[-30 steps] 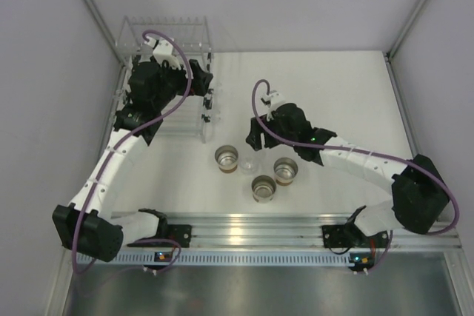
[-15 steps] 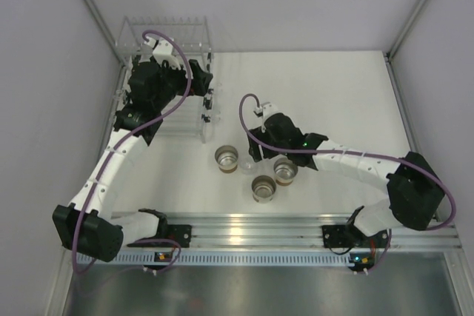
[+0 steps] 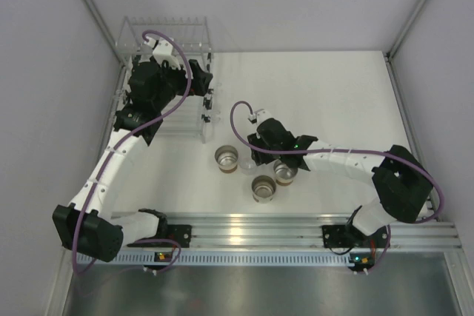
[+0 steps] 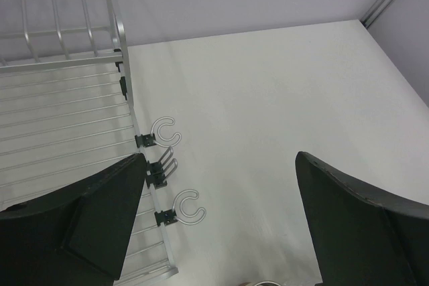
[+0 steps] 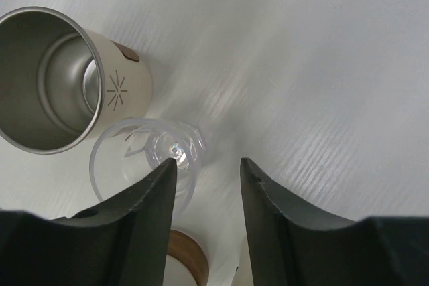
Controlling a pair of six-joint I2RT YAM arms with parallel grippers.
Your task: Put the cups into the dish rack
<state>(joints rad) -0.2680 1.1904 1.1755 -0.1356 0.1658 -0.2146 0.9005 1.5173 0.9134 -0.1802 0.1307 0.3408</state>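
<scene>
In the right wrist view the clear cup (image 5: 144,159) sits center-left, partly tucked behind the right gripper (image 5: 208,163) finger on the left of the frame (image 5: 134,219). Only the cup's right wall and base poke into the gap. The other finger (image 5: 268,212) is off to the right, with bare table (image 5: 301,65) between it and the cup. The fingers are partway apart and not clamped on anything as far as I can see. I can't tell if the near one touches the rim.

The cup looks upright on its base, mouth up toward the camera. In the frame its axis slants from the base at upper right to the wide rim at lower left.

A starred cream cup (image 5: 67,78) stands just beside it at upper left, shiny inside showing. A second cream cup (image 5: 184,259) peeks in at the bottom edge.

In the top view this all sits mid-frame, well apart from the dish rack (image 3: 167,79) at upper left. The left gripper (image 4: 218,165) hangs at the rack's right edge, spread wide with nothing in it.
</scene>
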